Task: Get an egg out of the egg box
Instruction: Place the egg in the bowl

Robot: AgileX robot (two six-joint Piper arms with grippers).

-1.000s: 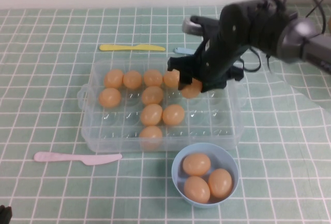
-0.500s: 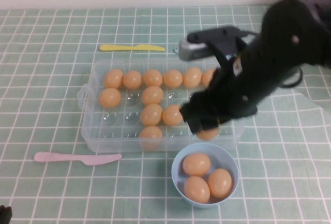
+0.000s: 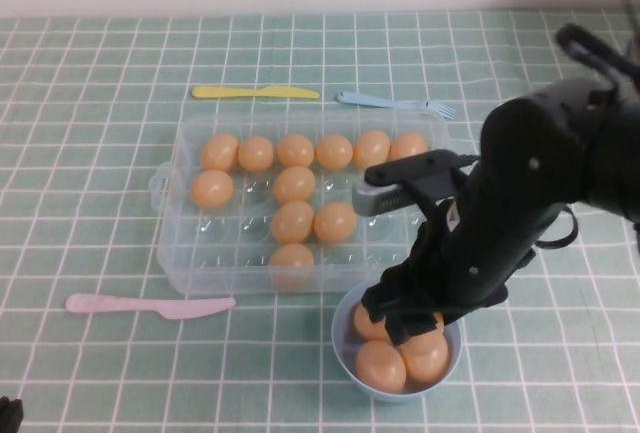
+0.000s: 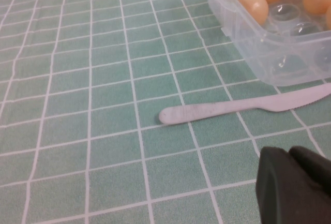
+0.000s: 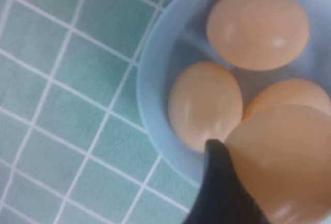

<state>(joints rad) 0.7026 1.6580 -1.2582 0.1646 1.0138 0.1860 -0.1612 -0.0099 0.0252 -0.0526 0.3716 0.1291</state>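
The clear egg box [image 3: 180, 253] stands mid-table and holds several tan eggs [image 3: 293, 221]; its corner shows in the left wrist view [image 4: 269, 58]. My right gripper [image 3: 405, 321] hangs low over the light-blue bowl [image 3: 345, 353], just in front of the box. It is shut on an egg [image 5: 289, 162], with one dark finger [image 5: 220, 182] against the egg's side. Three other eggs [image 5: 206, 105] lie in the bowl [image 5: 155, 79] beneath it. My left gripper [image 4: 297, 182] is shut and empty, low over the cloth at the near left, apart from the box.
A pink plastic knife [image 3: 150, 305] lies in front of the box's left end and shows in the left wrist view [image 4: 243, 109]. A yellow knife [image 3: 255, 92] and a blue fork [image 3: 395, 103] lie behind the box. A green checked cloth covers the table.
My right gripper has carried the egg from above the box's back row forward across the box and down over the blue bowl. The left arm has not moved.
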